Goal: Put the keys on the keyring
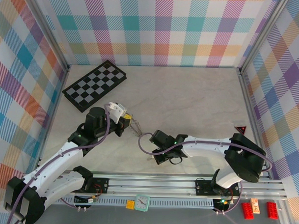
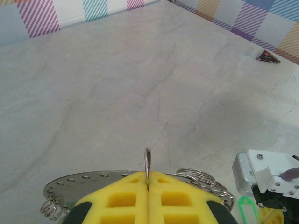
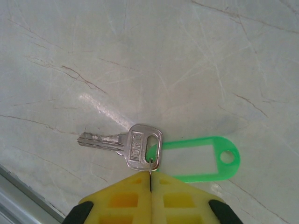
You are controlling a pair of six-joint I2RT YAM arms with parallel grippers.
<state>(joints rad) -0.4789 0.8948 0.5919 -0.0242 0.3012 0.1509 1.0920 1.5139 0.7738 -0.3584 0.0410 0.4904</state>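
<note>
Keyring hangs above the surface left of centre, closer to the near edge than the far. The left pincer is closed on one thin upright wire loop of it, with a perforated metal plate and coiled rings just behind. A silver key is near the middle of the near edge, its green tag alongside. The right pincer is clamped on the fine ring through the key's head. Whether the key rests on the surface or hangs just off it, I cannot tell.

Top cam high & behind, looks down on whole table; wrist cams sit close over same surface.
</note>
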